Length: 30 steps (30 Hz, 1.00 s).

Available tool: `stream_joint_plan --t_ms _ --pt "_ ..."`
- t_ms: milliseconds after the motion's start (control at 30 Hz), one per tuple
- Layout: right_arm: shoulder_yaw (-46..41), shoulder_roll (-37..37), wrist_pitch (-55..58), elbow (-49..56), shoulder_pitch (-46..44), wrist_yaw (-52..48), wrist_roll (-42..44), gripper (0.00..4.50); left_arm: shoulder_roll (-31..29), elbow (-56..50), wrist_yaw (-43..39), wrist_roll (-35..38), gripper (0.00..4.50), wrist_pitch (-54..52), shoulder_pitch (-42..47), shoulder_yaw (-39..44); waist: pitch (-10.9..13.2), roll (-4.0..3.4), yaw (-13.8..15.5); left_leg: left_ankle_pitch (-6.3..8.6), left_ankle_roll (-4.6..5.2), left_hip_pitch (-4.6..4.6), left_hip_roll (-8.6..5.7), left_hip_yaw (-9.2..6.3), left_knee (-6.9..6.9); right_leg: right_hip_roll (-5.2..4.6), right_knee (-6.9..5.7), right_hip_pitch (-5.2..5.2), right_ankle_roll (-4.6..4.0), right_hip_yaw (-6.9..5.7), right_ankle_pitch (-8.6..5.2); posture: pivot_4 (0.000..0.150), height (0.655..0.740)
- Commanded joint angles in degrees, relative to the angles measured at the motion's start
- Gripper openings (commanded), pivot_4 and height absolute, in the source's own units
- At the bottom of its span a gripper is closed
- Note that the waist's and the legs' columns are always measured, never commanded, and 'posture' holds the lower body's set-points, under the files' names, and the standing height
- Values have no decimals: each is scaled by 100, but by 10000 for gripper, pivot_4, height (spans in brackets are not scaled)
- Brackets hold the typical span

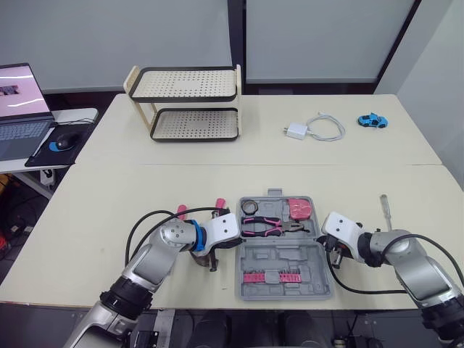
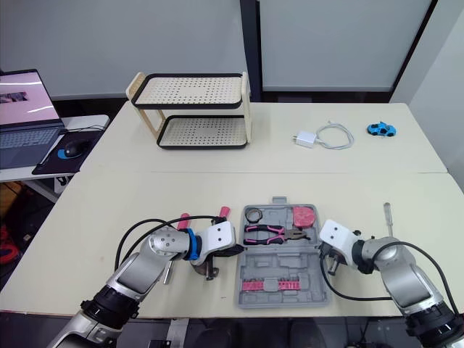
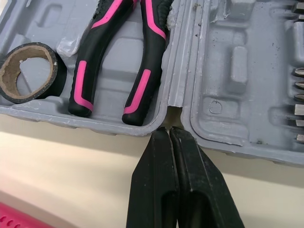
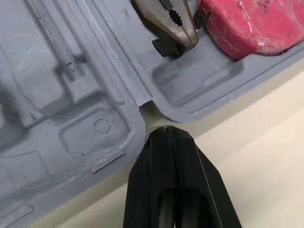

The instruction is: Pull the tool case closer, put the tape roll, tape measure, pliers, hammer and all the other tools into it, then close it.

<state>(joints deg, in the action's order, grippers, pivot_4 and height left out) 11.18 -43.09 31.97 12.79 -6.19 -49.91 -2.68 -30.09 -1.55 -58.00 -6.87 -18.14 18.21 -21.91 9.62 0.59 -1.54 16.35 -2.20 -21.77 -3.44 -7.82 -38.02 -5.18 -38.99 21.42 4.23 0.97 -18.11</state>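
The grey tool case (image 1: 286,257) lies open at the table's front middle. Its far half holds a black tape roll (image 1: 250,206), pink-and-black pliers (image 1: 272,226) and a pink tape measure (image 1: 299,209); the near half holds a row of bits (image 1: 264,277). My left gripper (image 1: 233,243) is shut, its tip at the hinge notch on the case's left edge (image 3: 168,130). On the opposite side my right gripper (image 1: 326,244) is shut too, its tip at the right-hand hinge notch (image 4: 165,130). Pink-handled tools (image 1: 181,211) lie left of the case, partly under my left arm. A screwdriver (image 1: 387,210) lies to the right.
A two-tier perforated rack (image 1: 187,101) stands at the back left. A white charger with cable (image 1: 312,129) and a blue toy car (image 1: 371,120) lie at the back right. A laptop (image 1: 22,109) sits on a side table to the left.
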Motion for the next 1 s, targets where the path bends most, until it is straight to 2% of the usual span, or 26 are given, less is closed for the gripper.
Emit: stream_joint_plan --t_ms 33,300,500,600,700,833,1000 --pt "-179 -67 72 283 44 24 124 0 -80 57 93 35 411 165 76 104 0 0 -1 0 0 0 0 0 0 0 0 0 0 0 0 1500 7400" --pt "-147 -102 130 314 73 14 133 0 -203 116 108 61 411 309 43 112 0 0 -1 0 0 1 0 -1 0 0 0 0 0 0 0 1500 7400" --pt "-708 -337 52 708 297 14 355 0 -606 -397 -235 741 411 300 -90 733 0 0 -1 0 0 -2 2 -1 1 0 0 3 0 0 0 1500 7400" --pt "-1239 -457 -206 1029 593 -18 570 0 -888 -683 -479 1385 411 191 -279 1345 0 0 0 0 0 -2 2 -2 3 0 2 3 0 0 0 1500 7400" --pt "-2147 -520 -667 1388 1197 -140 910 0 -1243 -670 -602 1937 411 79 -575 2150 0 -1 1 1 2 -1 3 -3 5 -1 3 2 0 0 0 1500 7400" --pt "-3380 -539 -528 1751 1806 -282 1387 0 -1626 -250 -488 2187 411 226 -973 3015 0 -1 -4 12 22 1 5 -2 7 0 3 1 0 0 0 1500 7400" --pt "-4700 -637 -226 1431 2334 -444 1680 0 -1674 381 -36 2290 411 368 -1350 3835 0 0 1 14 25 11 5 0 7 0 2 -10 0 1 0 1500 7400"
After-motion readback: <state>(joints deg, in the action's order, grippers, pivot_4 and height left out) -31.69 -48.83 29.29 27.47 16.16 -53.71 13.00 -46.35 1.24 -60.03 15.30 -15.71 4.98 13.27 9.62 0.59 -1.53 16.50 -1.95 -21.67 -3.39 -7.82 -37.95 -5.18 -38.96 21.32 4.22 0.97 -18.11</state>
